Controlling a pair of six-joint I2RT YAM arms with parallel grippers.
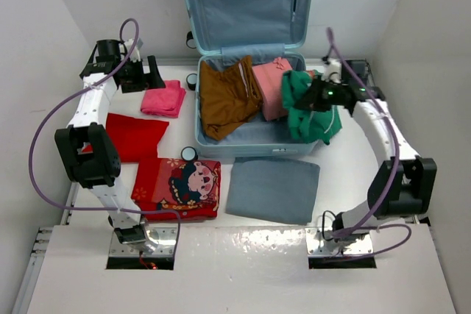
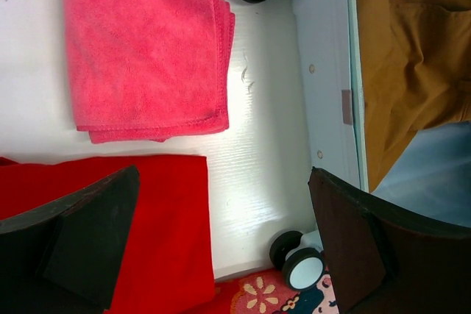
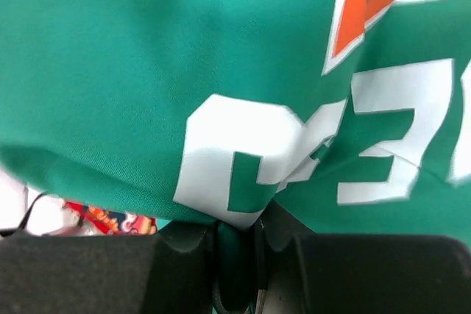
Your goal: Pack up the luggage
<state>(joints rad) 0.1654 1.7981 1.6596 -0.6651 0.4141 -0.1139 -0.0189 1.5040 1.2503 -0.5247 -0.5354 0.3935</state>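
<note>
Luggage (image 1: 221,149) lies open at the far middle of the table (image 1: 346,174), lid upright against the back wall, with a brown garment (image 1: 228,97) and a pink garment (image 1: 268,87) inside. The right gripper (image 3: 235,229) pinches its 2 fingers on a fold of the green jersey (image 3: 147,71), which hangs over the case's right rim. The left gripper (image 2: 224,196) hovers with jaws spread wide left of the case, above a pink towel (image 2: 143,49) and a red cloth (image 2: 169,218).

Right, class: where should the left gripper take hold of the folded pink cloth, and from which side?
Pinch the pink cloth at its stacked edge facing the suitcase, coming from above: it lies flat, and there all layers should lift together.
</note>
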